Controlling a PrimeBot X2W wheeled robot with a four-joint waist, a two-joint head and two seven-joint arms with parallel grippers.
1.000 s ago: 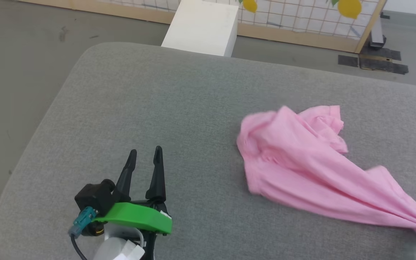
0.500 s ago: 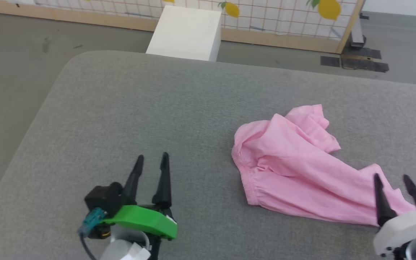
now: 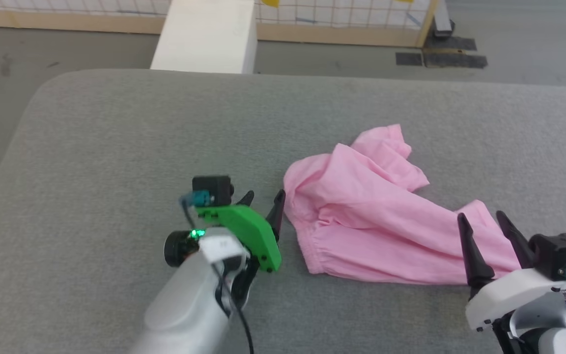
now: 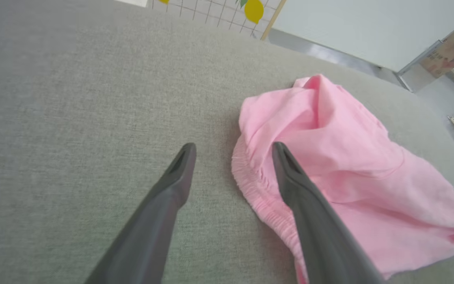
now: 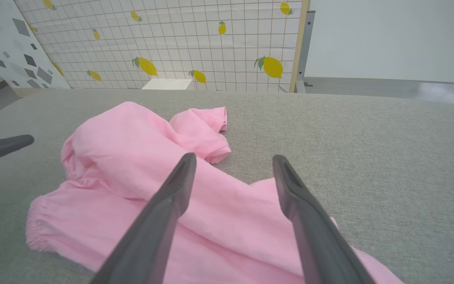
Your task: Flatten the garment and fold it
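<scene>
Pad (image 3: 116, 147): grey, and the whole scene is carried on it.
Left gripper (image 3: 265, 196): it is seen just left of the pad's middle, fingers spread wide, with nothing held. One finger is over bare pad, and the other is at the waistband's edge.
Step in hand: flattening is judged barely begun. A pinch on the waistband by this gripper seems to be called for. The lower finger is best slid under the top layer alone, so that both layers are not caught together.
Waistband (image 3: 298, 236): gathered, and found at the pad's middle, where it forms the garment's left end.
Garment (image 3: 361, 211): pink, crumpled, and laid on the pad's right half. Its long axis is run from the waistband at the left to a leg end at the pad's near right. The waistband end is pointed at the left gripper.
Far leg (image 3: 391, 142): bunched and folded back toward the pad's far side, so it is to be drawn out before any fold is made.
Right gripper (image 3: 479, 216): it is seen at the pad's near right, over the garment's leg end, jaws fully apart and nothing gripped. An outward pull from here against the waistband hold is judged the way to take the slack out along the axis.
</scene>
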